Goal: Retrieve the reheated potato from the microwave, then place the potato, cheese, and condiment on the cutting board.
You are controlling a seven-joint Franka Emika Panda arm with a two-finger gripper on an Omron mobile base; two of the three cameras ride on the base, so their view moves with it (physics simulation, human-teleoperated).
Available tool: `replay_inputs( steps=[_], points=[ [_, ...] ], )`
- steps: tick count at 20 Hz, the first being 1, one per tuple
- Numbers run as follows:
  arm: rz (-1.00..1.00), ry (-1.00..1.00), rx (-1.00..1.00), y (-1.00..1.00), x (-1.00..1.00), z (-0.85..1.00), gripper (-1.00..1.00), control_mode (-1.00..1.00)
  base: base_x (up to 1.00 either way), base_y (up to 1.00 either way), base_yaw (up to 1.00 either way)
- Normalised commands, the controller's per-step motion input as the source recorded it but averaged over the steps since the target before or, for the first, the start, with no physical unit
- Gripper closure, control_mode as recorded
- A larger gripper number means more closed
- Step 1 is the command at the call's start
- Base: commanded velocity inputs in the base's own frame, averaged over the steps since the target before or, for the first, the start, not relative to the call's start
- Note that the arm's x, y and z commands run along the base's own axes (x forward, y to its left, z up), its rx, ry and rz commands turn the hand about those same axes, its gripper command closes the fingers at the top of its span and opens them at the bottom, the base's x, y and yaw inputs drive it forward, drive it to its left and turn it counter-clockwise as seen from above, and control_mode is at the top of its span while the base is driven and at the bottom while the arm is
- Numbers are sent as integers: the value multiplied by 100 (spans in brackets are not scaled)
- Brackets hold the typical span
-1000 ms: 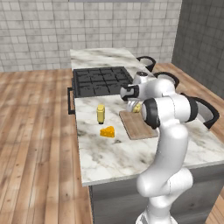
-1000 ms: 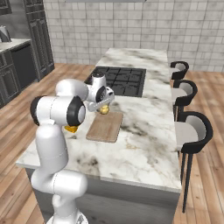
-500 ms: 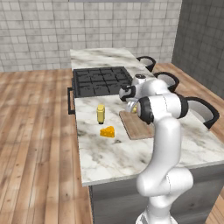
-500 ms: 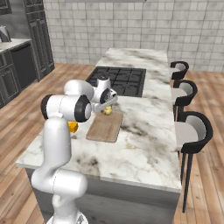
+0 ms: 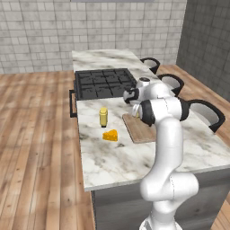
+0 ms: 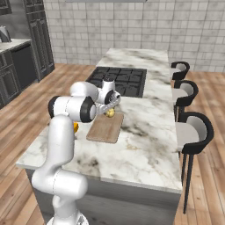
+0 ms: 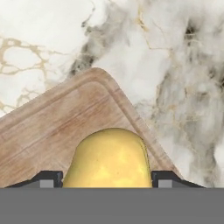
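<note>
No readable text, labels, brands, numbers or signs in any view. Small upright yellow condiment bottle [image 5: 103, 117] on marble countertop [image 5: 134, 157]: face plain, too small to resolve any print.

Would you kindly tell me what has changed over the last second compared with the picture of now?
The arm has swung the gripper, still shut on the potato, lower toward the stove-side corner of the cutting board. Nothing was released. The condiment and cheese stayed on the counter beside the board.
</note>
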Motion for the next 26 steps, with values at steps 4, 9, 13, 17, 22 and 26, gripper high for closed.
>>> replay_inputs(
  steps=[4, 9, 13, 17, 22, 26],
  points=[
    [9, 0, -5, -3, 17, -32, 100, -100, 0, 0, 0],
    [8, 0, -5, -8, 1, -30, 100, -100, 0, 0, 0],
    [4, 1, -9, 0, -25, -41, 100, -100, 0, 0, 0],
    [0, 1, -8, -1, -33, -40, 100, -100, 0, 0, 0],
    [0, 3, -5, -11, -30, -39, 100, -100, 0, 0, 0],
    [0, 2, -1, -15, -40, -36, 100, -100, 0, 0, 0]
  ],
)
